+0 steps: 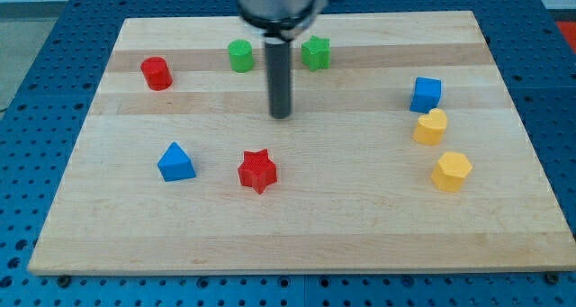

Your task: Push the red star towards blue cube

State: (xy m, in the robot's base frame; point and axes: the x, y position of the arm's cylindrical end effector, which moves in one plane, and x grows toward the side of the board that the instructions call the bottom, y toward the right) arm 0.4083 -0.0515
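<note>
**Tip clear of all blocks, red star at lower centre**

Pale wooden board (297,226), grain in long bands, lying on a blue perforated base (27,37). Smooth, matt plastic blocks scattered across it.

Dark straight rod hanging from a metal collar at the view's top; my tip (282,116) on bare wood, grasping nothing, touching nothing. Above the red star (257,170) in the view, apart from it, slightly to its right.

Red star at lower centre, ridged points, standing alone. Blue cube (427,94) well apart at the view's right, upper side. Just below the cube, a yellow heart (430,127); lower again, a yellow hexagon (451,171).

Blue pyramid (175,162) left of the star. Red cylinder (157,73) at upper left. Green cylinder (240,56) and green star (315,52) flanking the rod near the top.
</note>
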